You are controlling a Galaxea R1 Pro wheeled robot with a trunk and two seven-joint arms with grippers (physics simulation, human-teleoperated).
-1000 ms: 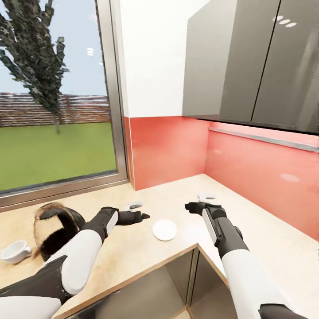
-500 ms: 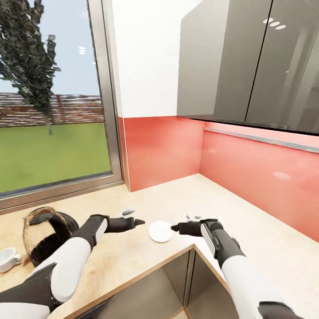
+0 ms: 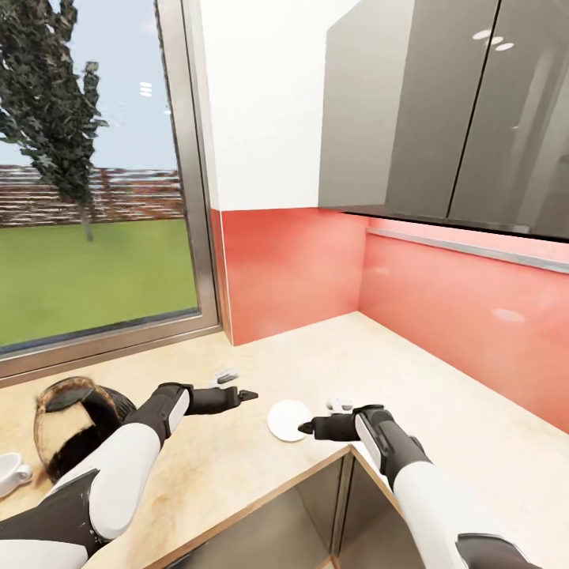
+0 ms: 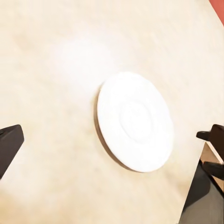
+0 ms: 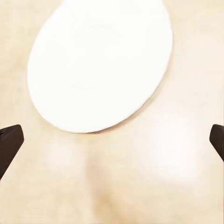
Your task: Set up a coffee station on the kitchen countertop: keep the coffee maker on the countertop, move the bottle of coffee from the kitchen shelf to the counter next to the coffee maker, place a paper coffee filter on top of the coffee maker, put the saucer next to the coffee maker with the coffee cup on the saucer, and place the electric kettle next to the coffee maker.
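Your right gripper hangs spread wide with nothing in it, its tips just at the near rim of the saucer on the countertop. Your left gripper is just beside the saucer's other side — whether it is spread or closed is hard to tell. Behind the left forearm stand the kettle and, past it, the cup — well apart from the saucer.

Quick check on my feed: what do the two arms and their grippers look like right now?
Both arms have glossy white rounded upper shells and black forearms with a white panel. The left gripper and right gripper are black, each ending in slim dark fingers with squared tips. No cables or markings show.
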